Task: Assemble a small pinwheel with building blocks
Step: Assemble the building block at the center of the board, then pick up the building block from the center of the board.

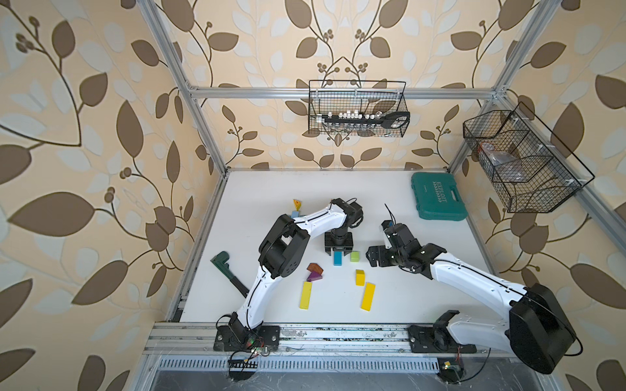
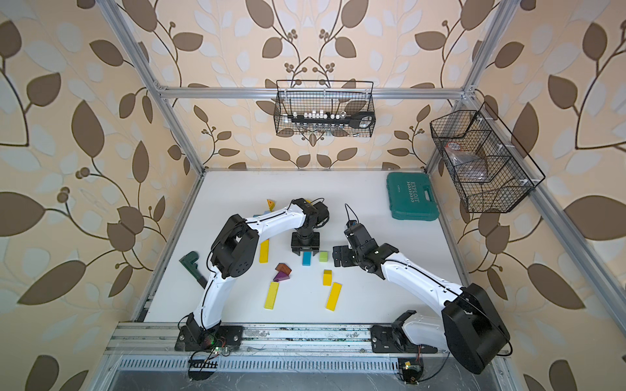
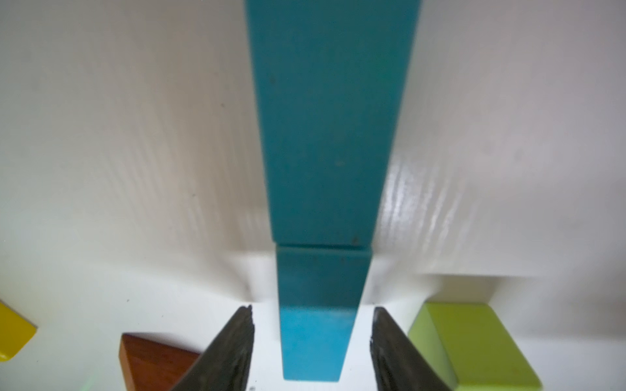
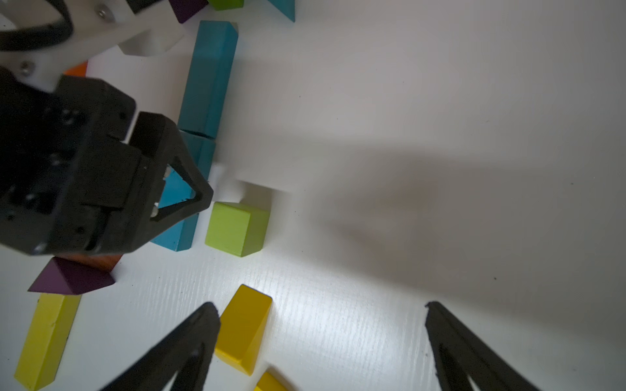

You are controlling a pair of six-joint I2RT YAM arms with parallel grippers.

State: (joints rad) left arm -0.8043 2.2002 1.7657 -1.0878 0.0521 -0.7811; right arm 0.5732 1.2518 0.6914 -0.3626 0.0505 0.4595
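Your left gripper (image 3: 311,309) straddles the smooth blue bar (image 1: 337,258), frame centre, jaws spread clear. Wrist views show a second bar (image 3: 330,118) butted endwise, hidden from above. Right gripper (image 4: 318,304) gapes wide.

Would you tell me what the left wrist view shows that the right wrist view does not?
Only the left wrist view: clear gaps on both sides between the left hand and the blue bars. Only the right wrist view: the purple wedge, a short yellow block and the open right hand. Both: the two blue bars laid end to end, and the green cube.
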